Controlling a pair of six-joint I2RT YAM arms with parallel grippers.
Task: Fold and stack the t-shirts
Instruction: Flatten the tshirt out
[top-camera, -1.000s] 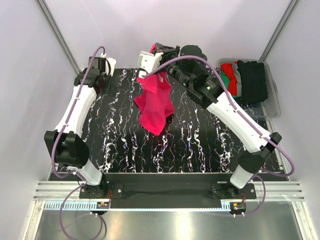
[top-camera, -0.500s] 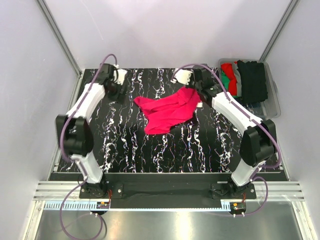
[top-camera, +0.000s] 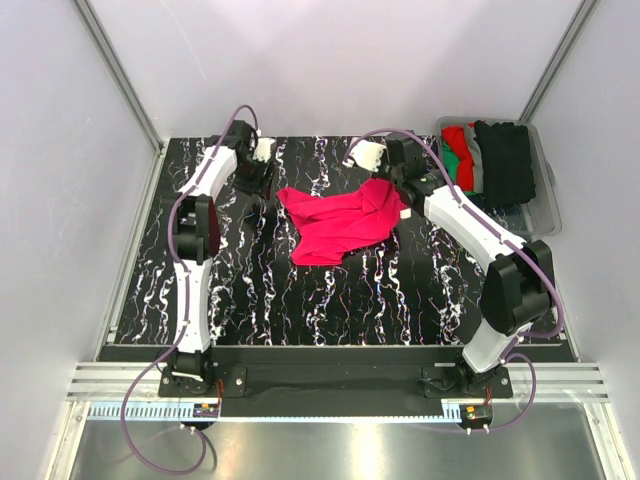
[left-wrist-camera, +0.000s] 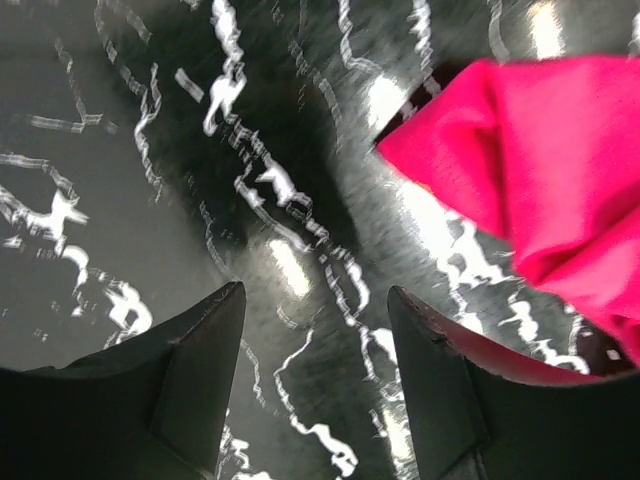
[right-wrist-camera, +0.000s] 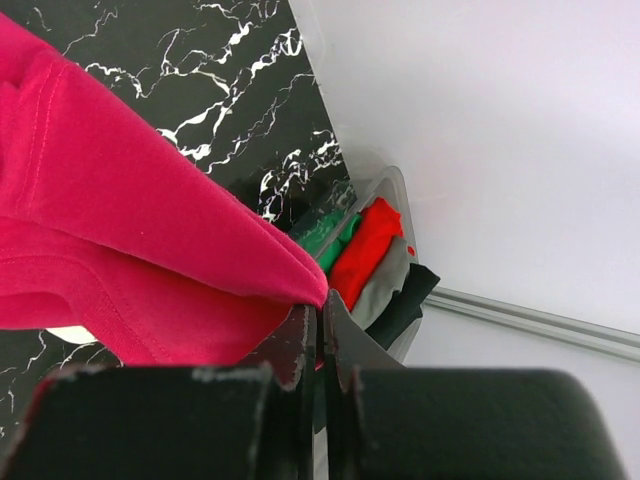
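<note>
A bright pinkish-red t-shirt (top-camera: 340, 226) lies crumpled on the black marbled table (top-camera: 250, 290), back of centre. My right gripper (top-camera: 397, 197) is shut on its right edge, and in the right wrist view the cloth (right-wrist-camera: 120, 230) is pinched between the closed fingertips (right-wrist-camera: 322, 312). My left gripper (top-camera: 266, 188) hovers low over the table just left of the shirt's left corner. In the left wrist view its jaws (left-wrist-camera: 315, 340) stand apart with only bare table between them, and the shirt (left-wrist-camera: 540, 150) lies ahead to the right.
A clear plastic bin (top-camera: 545, 205) stands at the back right, holding folded red (top-camera: 457, 150), green (top-camera: 464, 175) and black (top-camera: 504, 160) t-shirts. The right wrist view shows the green (right-wrist-camera: 325, 238), red (right-wrist-camera: 366, 245), grey (right-wrist-camera: 385, 283) and black (right-wrist-camera: 410, 297) ones. Grey walls enclose the table.
The right arm has lowered the shirt from hanging to lying on the table. The left arm has reached across to the shirt's left corner, and its jaws have narrowed.
</note>
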